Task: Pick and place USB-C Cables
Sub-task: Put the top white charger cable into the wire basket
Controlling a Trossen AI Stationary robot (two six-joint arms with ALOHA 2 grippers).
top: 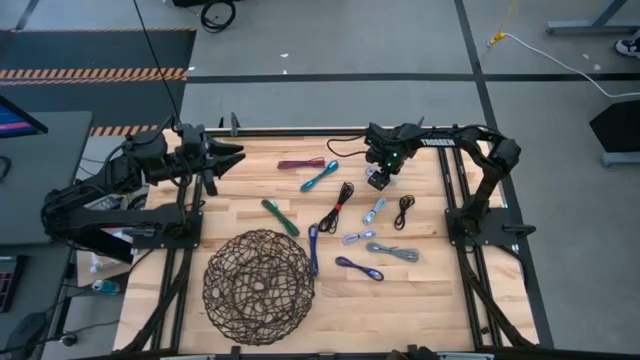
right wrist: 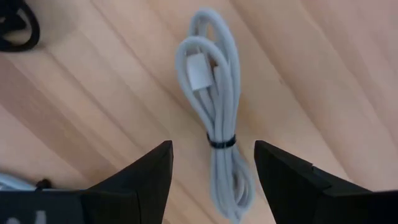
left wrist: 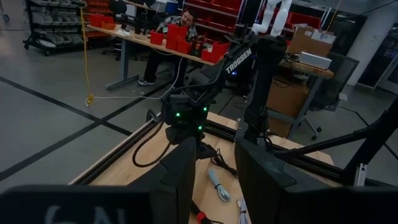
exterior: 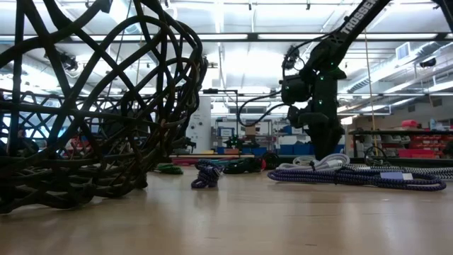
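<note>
Several short coiled USB-C cables lie flat on the wooden table (top: pixel 430 290): maroon (top: pixel 301 163), teal (top: pixel 319 176), green (top: pixel 281 217), black (top: pixel 338 206), grey (top: pixel 392 252), purple (top: pixel 359 268). My right gripper (right wrist: pixel 212 149) points down, open, over a pale blue-grey cable (right wrist: pixel 214 118). Its fingers stand on either side of the bundle near the black tie (right wrist: pixel 221 142) without touching it. In the high view this gripper (top: pixel 377 183) is just right of the middle of the table. My left gripper (top: pixel 232 155) waits level above the far left edge, open and with nothing in it (left wrist: pixel 214 149).
A large round dark wire-mesh basket (top: pixel 259 286) stands at the near left and fills the left of the low view (exterior: pixel 92 106). A second black cable (top: pixel 403 210) and a pale one (top: pixel 358 237) lie close to my right gripper. A person sits in the room beyond (left wrist: pixel 180 28).
</note>
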